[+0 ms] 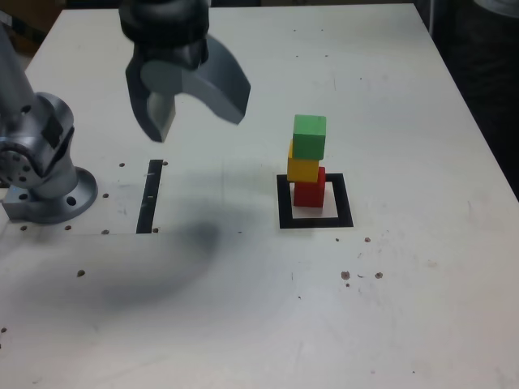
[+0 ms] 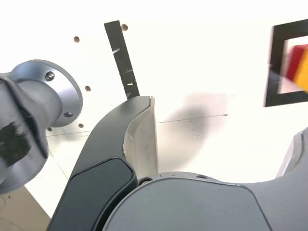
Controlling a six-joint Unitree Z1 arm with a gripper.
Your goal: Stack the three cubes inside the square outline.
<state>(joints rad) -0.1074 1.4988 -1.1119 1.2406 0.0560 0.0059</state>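
Observation:
Three cubes stand stacked inside the square outline (image 1: 315, 203) of black tape: the red cube (image 1: 309, 190) at the bottom, the yellow cube (image 1: 302, 167) on it, the green cube (image 1: 309, 135) on top, each a little offset. My gripper (image 1: 195, 113) hangs high above the table, well to the exterior view's left of the stack, open and empty. The wrist view catches a corner of the outline (image 2: 284, 62) with the red cube (image 2: 297, 60) and yellow cube (image 2: 304, 77) at the picture's edge; the green cube is out of that view.
The arm's metal base (image 1: 45, 174) is bolted at the exterior view's left. A thin black tape strip (image 1: 150, 196) lies between the base and the outline. Small screw holes dot the white table (image 1: 405, 308).

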